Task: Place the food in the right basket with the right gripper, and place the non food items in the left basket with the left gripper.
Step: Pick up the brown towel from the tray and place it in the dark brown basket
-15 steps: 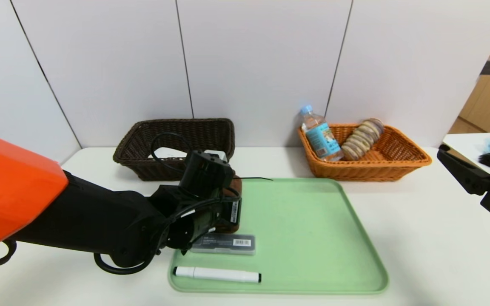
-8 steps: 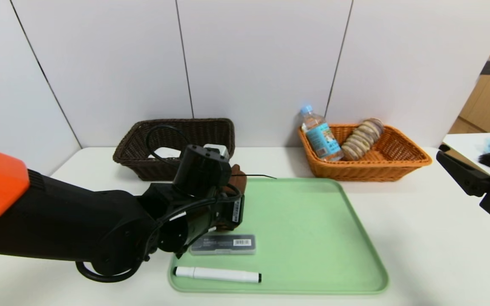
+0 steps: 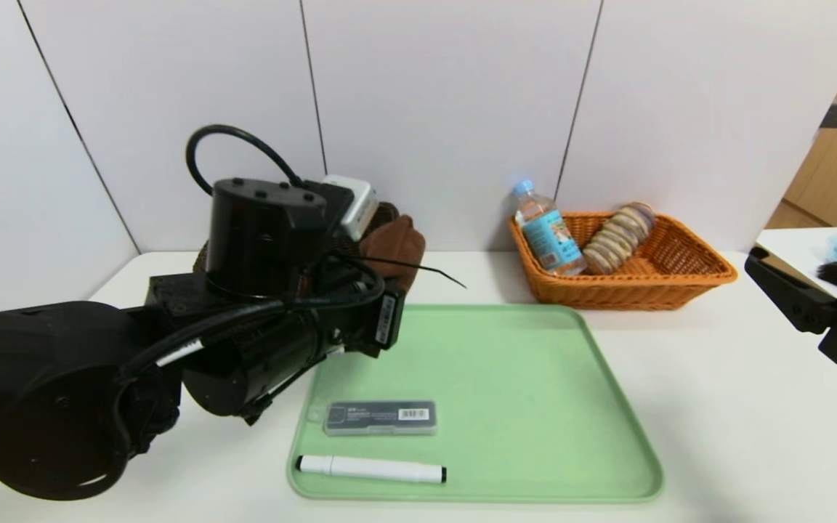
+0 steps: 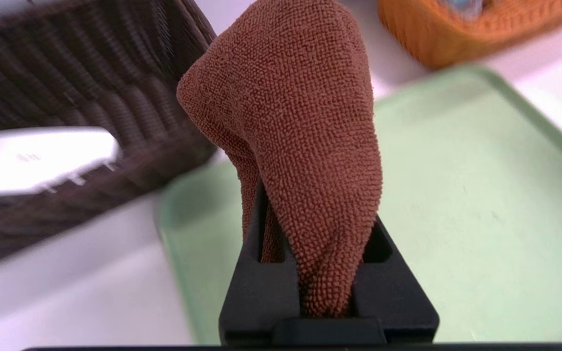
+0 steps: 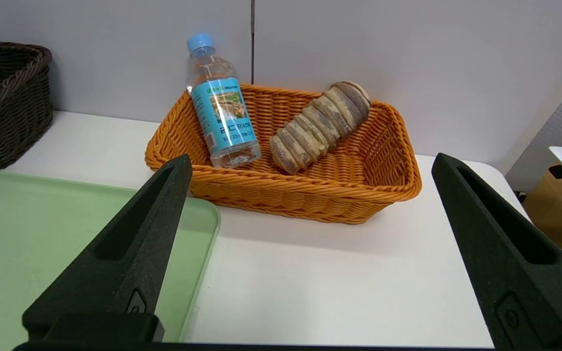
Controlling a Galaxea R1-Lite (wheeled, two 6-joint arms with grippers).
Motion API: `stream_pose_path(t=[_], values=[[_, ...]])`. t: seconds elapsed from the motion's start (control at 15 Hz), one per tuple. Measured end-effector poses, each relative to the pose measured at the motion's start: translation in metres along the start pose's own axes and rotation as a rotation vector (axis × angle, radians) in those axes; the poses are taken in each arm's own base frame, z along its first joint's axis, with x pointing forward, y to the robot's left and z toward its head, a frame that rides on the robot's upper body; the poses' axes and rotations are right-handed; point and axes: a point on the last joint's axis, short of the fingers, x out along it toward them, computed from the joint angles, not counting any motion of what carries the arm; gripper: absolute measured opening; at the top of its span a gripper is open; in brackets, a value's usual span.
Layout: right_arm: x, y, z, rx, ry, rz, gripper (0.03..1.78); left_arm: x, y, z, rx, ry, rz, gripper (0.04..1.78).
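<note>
My left gripper (image 3: 383, 263) is shut on a brown cloth (image 3: 394, 243) and holds it in the air above the far left corner of the green tray (image 3: 535, 392). In the left wrist view the cloth (image 4: 300, 136) bulges out between the fingers (image 4: 256, 273), beside the dark basket (image 4: 115, 73). A grey case (image 3: 381, 418) and a white marker (image 3: 371, 469) lie on the tray's near left part. The orange basket (image 3: 687, 280) holds a water bottle (image 3: 548, 236) and a pack of biscuits (image 3: 618, 236). My right gripper (image 3: 803, 256) is open and empty at the far right.
The dark basket stands at the back left, mostly hidden behind my left arm in the head view; a white object (image 4: 42, 156) lies in it. The right wrist view shows the orange basket (image 5: 310, 195), bottle (image 5: 222, 112), biscuits (image 5: 317, 124) and the tray's corner (image 5: 42, 219).
My left gripper has risen from the tray with the brown cloth in it. The right arm has not moved.
</note>
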Motion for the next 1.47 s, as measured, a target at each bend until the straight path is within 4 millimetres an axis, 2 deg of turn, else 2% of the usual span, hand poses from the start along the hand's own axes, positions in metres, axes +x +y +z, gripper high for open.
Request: stream_pose_path(t=[0.13,0.4,0.67,0.93,1.13,1.47], values=[[0.0,0.0,0.0,0.0,0.001,0.0,1.69,0.002,0.016,0.013,0.006,-0.098,0.045,0.25],[-0.001,0.0,-0.004,0.002,0.011,0.001,1.69,0.022,0.05,0.041,-0.004,-0.202,0.158,0.25],[-0.004,0.0,-0.006,0.004,0.017,0.002,1.69,0.051,0.079,0.053,0.0,-0.123,0.217,0.25],[-0.005,0.0,-0.007,0.006,0.02,0.001,1.69,0.084,0.096,0.045,0.006,-0.009,0.247,0.25],[-0.006,0.001,-0.011,0.005,0.032,-0.001,1.69,0.105,0.101,0.03,0.008,0.033,0.263,0.25],[-0.007,0.001,-0.011,0.005,0.033,0.016,1.69,0.127,0.109,0.012,0.007,0.079,0.285,0.25]])
